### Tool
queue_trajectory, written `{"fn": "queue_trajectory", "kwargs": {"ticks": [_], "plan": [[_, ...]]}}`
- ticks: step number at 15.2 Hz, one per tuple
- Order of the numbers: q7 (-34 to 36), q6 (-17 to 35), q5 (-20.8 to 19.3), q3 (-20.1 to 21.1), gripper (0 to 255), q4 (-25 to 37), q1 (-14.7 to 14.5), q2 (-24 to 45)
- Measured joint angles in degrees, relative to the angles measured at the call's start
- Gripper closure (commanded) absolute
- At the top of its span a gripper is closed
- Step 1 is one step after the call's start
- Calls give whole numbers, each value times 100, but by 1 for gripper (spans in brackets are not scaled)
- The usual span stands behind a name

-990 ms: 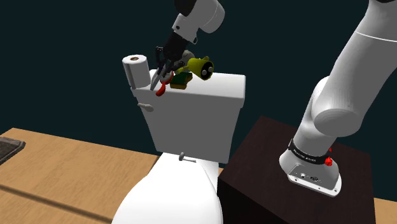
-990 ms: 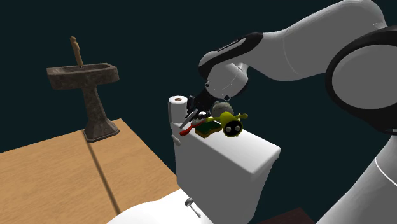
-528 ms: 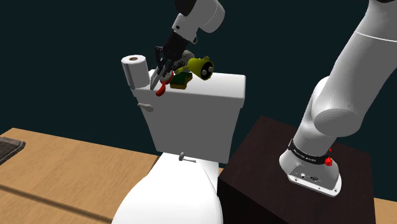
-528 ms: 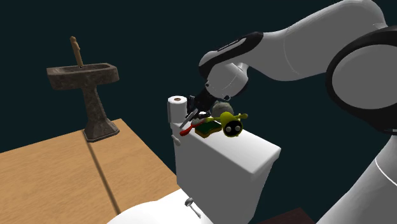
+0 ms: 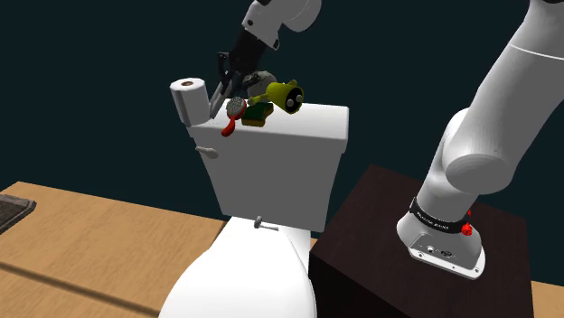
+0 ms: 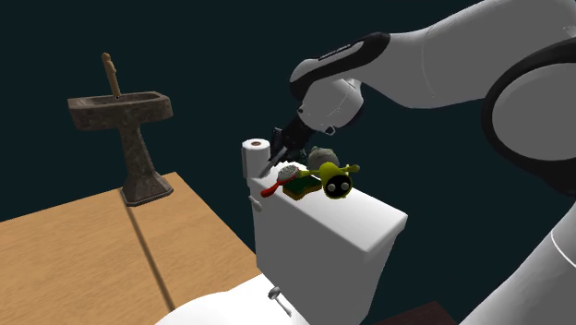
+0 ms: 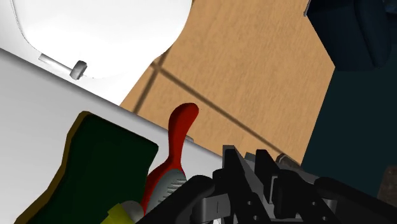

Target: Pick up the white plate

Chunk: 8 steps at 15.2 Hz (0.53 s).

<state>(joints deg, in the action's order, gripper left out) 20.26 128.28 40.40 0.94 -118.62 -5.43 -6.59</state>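
A grey rounded thing (image 5: 264, 78) (image 6: 323, 154), which may be the plate, lies at the back of the white toilet tank lid (image 5: 303, 126) (image 6: 355, 217), partly hidden behind a yellow toy (image 5: 286, 95) (image 6: 334, 177). My gripper (image 5: 220, 98) (image 6: 275, 159) (image 7: 251, 168) hangs just above the lid's end near the toilet roll (image 5: 190, 98) (image 6: 256, 157). Its fingers look shut with nothing between them. Right below it lie a red-handled brush (image 5: 231, 117) (image 6: 277, 182) (image 7: 175, 153) and a green sponge (image 5: 257, 114) (image 6: 301, 186) (image 7: 102, 165).
The toilet bowl (image 5: 244, 280) and flush lever (image 5: 260, 221) (image 7: 60, 63) sit under the tank. My dark stand (image 5: 380, 244) is at the shoulder view's lower right. A brown pedestal sink (image 6: 125, 111) stands far off on the wooden floor (image 6: 83, 249).
My gripper has risen from beside the brush and shifted slightly toward the toilet roll. The brush, sponge, toy and grey thing have stayed where they were.
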Motion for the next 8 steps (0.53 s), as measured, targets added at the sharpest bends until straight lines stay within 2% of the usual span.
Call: {"fn": "queue_trajectory", "kwargs": {"ticks": [8], "plan": [[358,-454,-235,-22,255,437,45,-99]]}}
